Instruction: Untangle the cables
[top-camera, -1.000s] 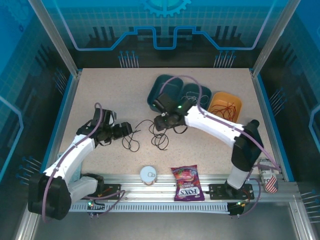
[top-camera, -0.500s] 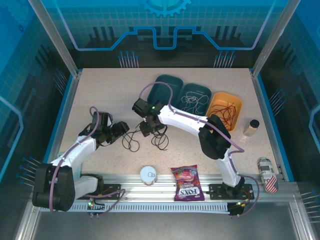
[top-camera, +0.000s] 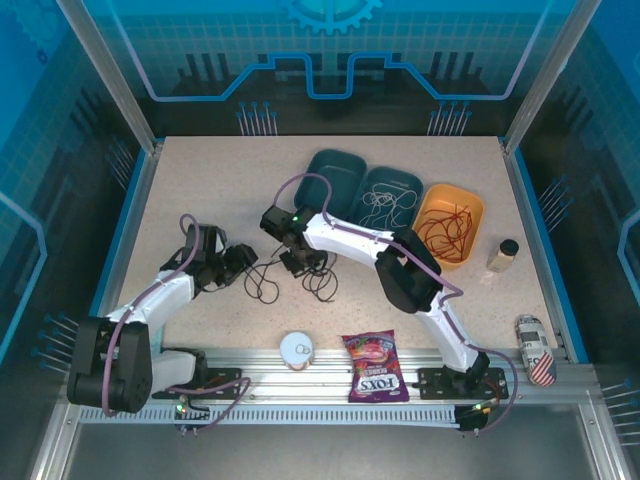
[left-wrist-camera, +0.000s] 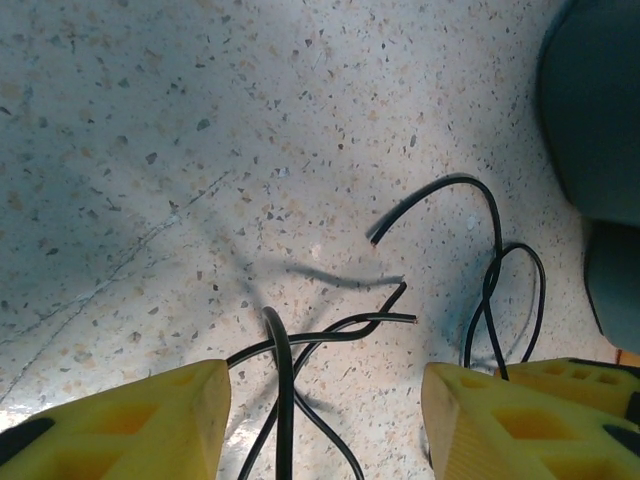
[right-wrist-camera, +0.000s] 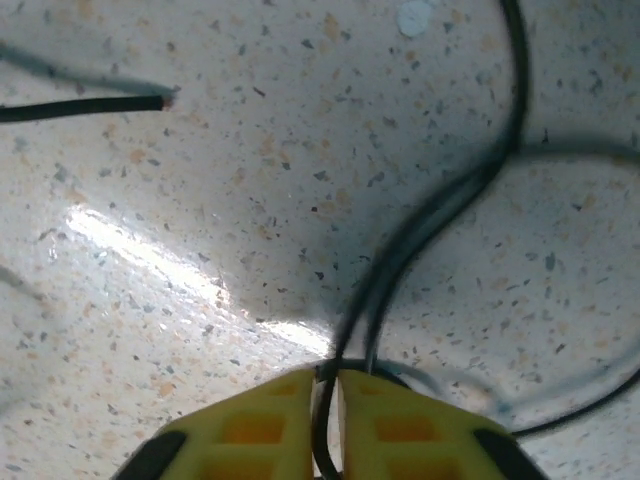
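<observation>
Black cables (top-camera: 320, 284) lie in loose loops on the speckled table between my two grippers. In the left wrist view several black strands (left-wrist-camera: 280, 365) cross between the yellow fingers (left-wrist-camera: 120, 425) of my left gripper (left-wrist-camera: 325, 425), whose jaws stand apart without pinching them. My left gripper (top-camera: 243, 262) is at the left end of the tangle. My right gripper (top-camera: 303, 264) is low at its middle, and in its wrist view the right gripper (right-wrist-camera: 331, 415) is shut on a black cable (right-wrist-camera: 440, 205). A white cable (top-camera: 388, 203) lies in a dark tray, a red cable (top-camera: 447, 225) in the orange tray.
Behind the tangle stand a teal tray (top-camera: 335, 165), a darker tray (top-camera: 412, 183) and an orange tray (top-camera: 470, 205). A small bottle (top-camera: 503, 254) stands at the right. Near the front edge lie a white round lid (top-camera: 297, 348), a candy bag (top-camera: 372, 366) and a can (top-camera: 536, 357).
My right arm swung left from the trays down to the black cables, and its jaws closed on a strand. My left gripper's jaws narrowed around the strands at the left.
</observation>
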